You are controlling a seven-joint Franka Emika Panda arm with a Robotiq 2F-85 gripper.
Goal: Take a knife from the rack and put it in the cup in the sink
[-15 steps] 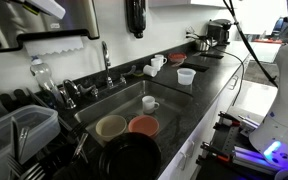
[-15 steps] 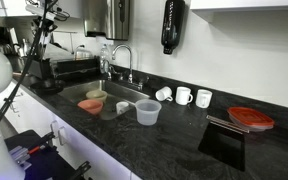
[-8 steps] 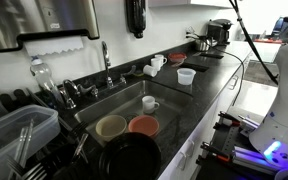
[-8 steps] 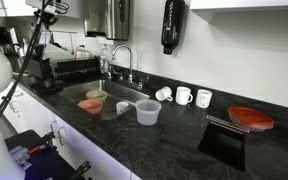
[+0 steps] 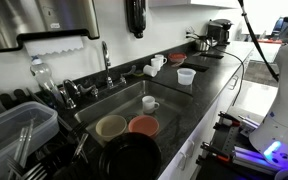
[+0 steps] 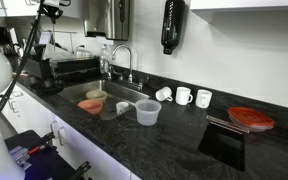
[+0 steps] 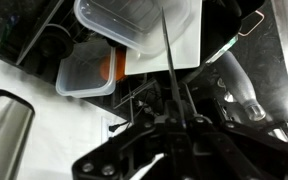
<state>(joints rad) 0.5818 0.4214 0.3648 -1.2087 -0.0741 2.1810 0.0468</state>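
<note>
In the wrist view my gripper (image 7: 177, 112) is shut on the knife (image 7: 168, 55), a thin straight blade seen edge-on that points up the picture. Under it lies the rack's translucent tub (image 7: 134, 20). In an exterior view the tub (image 5: 24, 128) sits at the left of the sink (image 5: 96, 112), and the gripper is out of that frame. In an exterior view the gripper (image 6: 55, 5) is just visible at the top edge, high above the worktop. The white cup (image 5: 150, 103) stands upright in the sink and also shows in an exterior view (image 6: 123, 107).
The sink also holds a beige bowl (image 5: 111, 126) and an orange bowl (image 5: 142, 125); a black pan (image 5: 134, 156) is beside the sink. The chrome tap (image 5: 106, 55) stands behind it. A clear plastic cup (image 5: 185, 77), white mugs (image 6: 183, 96) and a red plate (image 6: 250, 118) sit on the worktop.
The gripper has risen with the knife, leaving the top of one exterior view and nearly leaving the other. Nothing in the sink has moved.
</note>
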